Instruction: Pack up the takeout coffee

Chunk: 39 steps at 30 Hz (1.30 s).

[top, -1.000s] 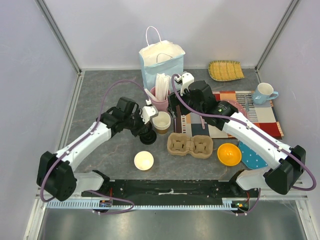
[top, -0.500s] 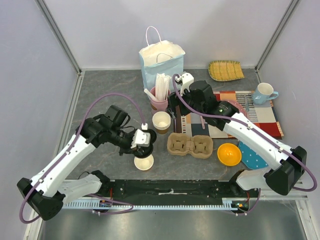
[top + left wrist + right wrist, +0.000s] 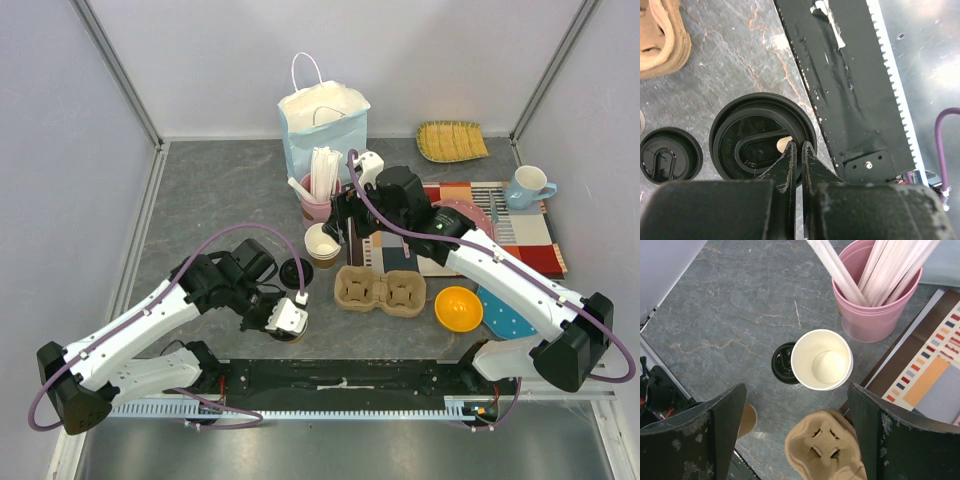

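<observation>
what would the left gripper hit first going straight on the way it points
The takeout coffee's cup, just below the black lid that the left gripper holds by its rim.

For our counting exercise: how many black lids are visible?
2: one lid is held over the cup by the left gripper; one loose lid lies by the open cup. Bag contents unseen.

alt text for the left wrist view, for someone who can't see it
The left gripper, fingers shut, holds a round black sip lid seen from above. A second black lid lies flat to its left on the grey marbled table, with a cardboard cup carrier at top left and a black rail on the right.
</observation>
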Motion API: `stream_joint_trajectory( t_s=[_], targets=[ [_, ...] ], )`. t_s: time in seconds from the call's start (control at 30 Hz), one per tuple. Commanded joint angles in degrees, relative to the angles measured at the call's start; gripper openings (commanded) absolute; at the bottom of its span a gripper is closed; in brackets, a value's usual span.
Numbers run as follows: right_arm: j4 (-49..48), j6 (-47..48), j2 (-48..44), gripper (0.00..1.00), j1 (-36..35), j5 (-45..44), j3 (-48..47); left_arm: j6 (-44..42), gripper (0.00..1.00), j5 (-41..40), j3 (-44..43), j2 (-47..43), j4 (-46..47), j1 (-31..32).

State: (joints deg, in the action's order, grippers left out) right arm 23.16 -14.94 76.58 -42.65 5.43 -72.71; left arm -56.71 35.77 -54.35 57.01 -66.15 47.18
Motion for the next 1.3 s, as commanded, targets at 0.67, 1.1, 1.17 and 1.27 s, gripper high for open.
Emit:
stream_joint_trajectory(
  t_s=[0.67, 1.1, 1.17, 1.27],
  targets=[
    [-0.13, -6.95, -2.31, 0.90, -0.76, -1.74, 2.48, -6.13, 0.02, -0.17, 5.13, 1.87, 6.56, 0.28],
    [0.22, -6.94, -2.57, 0.90, -0.76, -2.18, 2.66, -8.15, 0.02, -1.23, 7.15, 1.08, 4.71, 0.37],
    [0.22, -6.86, -2.66, 0.90, -0.85, -2.00, 2.57, -8.42, 0.02, -1.23, 7.24, 1.17, 4.80, 0.37],
    [0.31, -6.95, -2.66, 0.90, -0.85, -2.27, 2.57, -9.12, 0.02, -0.79, 7.59, 1.43, 4.71, 0.28]
  ],
)
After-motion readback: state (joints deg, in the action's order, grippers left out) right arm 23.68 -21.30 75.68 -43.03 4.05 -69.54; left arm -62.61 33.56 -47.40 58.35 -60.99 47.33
